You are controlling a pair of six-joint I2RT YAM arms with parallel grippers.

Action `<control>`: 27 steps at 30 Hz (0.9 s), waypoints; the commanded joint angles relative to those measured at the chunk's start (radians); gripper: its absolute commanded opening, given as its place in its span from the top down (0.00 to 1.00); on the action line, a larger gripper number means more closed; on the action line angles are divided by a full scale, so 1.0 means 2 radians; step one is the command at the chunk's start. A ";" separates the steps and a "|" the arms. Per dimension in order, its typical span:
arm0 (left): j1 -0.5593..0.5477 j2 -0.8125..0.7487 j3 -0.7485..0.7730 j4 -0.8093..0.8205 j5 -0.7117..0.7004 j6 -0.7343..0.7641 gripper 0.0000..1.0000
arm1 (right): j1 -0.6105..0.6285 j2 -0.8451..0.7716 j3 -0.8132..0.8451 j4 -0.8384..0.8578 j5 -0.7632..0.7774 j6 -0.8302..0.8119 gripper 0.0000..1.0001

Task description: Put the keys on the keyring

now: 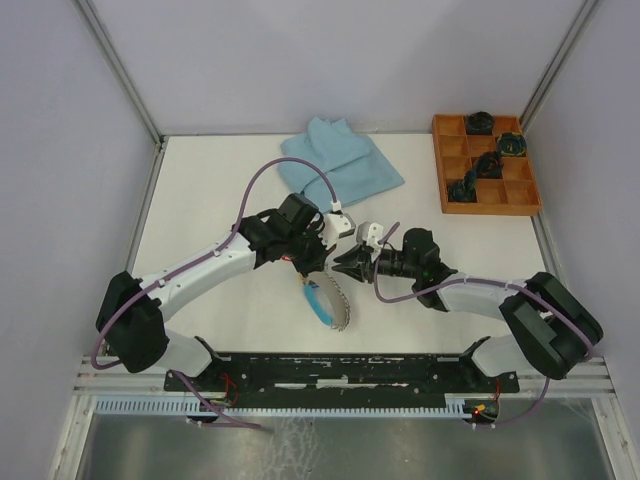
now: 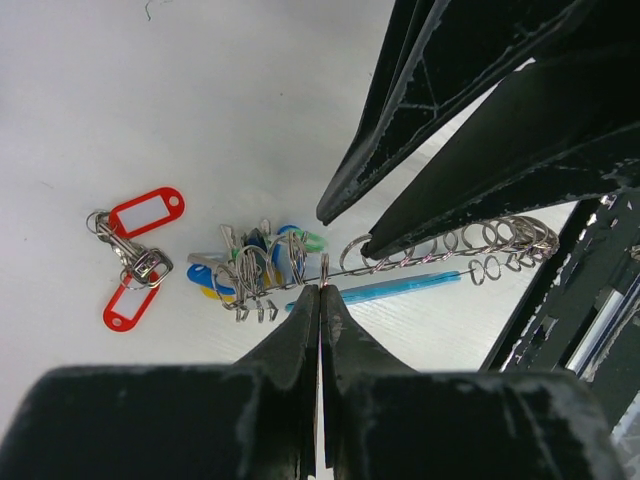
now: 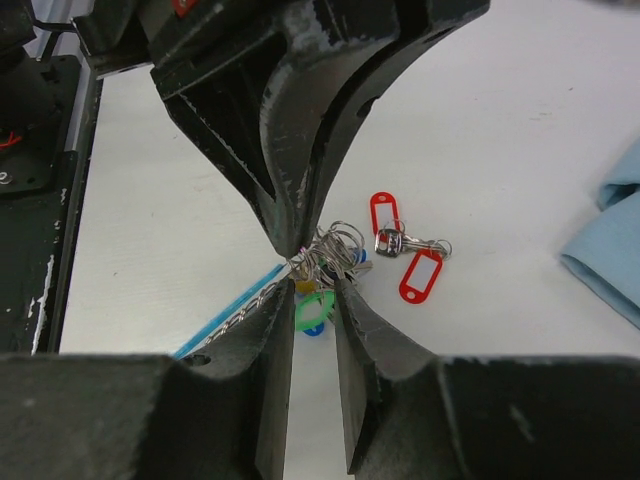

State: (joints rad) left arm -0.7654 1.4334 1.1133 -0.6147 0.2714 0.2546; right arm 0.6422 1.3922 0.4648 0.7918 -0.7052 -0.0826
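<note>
The keyring (image 1: 338, 312), a grey coil with a light-blue segment, lies between the two grippers; in the left wrist view it (image 2: 450, 245) runs left to right. My left gripper (image 1: 322, 264) is shut, its tips (image 2: 322, 289) pinching a thin ring on the coil's wire. A bunch of keys (image 2: 255, 268) with blue, green and yellow tags hangs on the coil. My right gripper (image 3: 312, 282) is nearly closed, its fingers on either side of that bunch (image 3: 330, 250) above a green tag (image 3: 315, 310). Two keys with red tags (image 2: 135, 258) lie loose on the table, also in the right wrist view (image 3: 405, 248).
A folded light-blue cloth (image 1: 340, 165) lies at the back centre; its edge shows in the right wrist view (image 3: 610, 240). A wooden compartment tray (image 1: 440, 150) holding dark objects stands at the back right. The arms' base rail runs along the near edge.
</note>
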 commanded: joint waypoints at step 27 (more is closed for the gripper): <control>-0.006 -0.025 -0.001 0.040 0.052 0.018 0.97 | 0.002 0.078 0.035 0.123 -0.085 0.065 0.92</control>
State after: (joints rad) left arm -0.7654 1.4105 1.1103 -0.6029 0.3252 0.2554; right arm 0.6392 1.5417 0.4850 0.9649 -0.8284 0.0181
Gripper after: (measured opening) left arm 0.034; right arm 0.132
